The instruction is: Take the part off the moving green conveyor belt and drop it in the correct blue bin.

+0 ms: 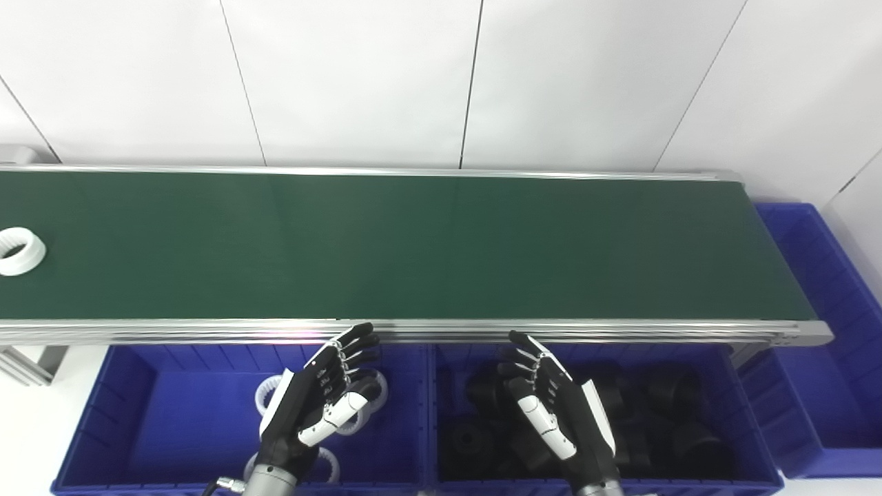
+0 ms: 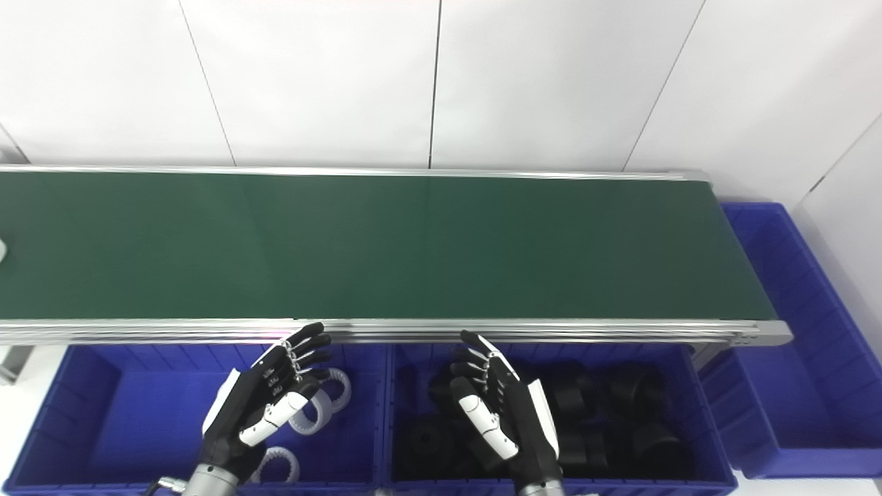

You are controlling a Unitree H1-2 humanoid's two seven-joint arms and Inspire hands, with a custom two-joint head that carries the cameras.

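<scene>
My two hands, left and right, wait with fingers wide; the white ring may pass if I reach late.

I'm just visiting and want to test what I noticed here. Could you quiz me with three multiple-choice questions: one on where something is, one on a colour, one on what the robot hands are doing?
1. Where is the white ring part on the green belt?
A. far left end
B. middle
C. far right end

2. What colour are the parts in the bin under the right robot hand?
A. white
B. black
C. red

3. What state is the left robot hand in?
A. holding a ring
B. open, empty
C. resting on the belt

Answers: 1 A, the ring sits at the picture's left edge. 2 B, that bin holds black parts. 3 B, its fingers are spread above the bin with white rings.
</scene>
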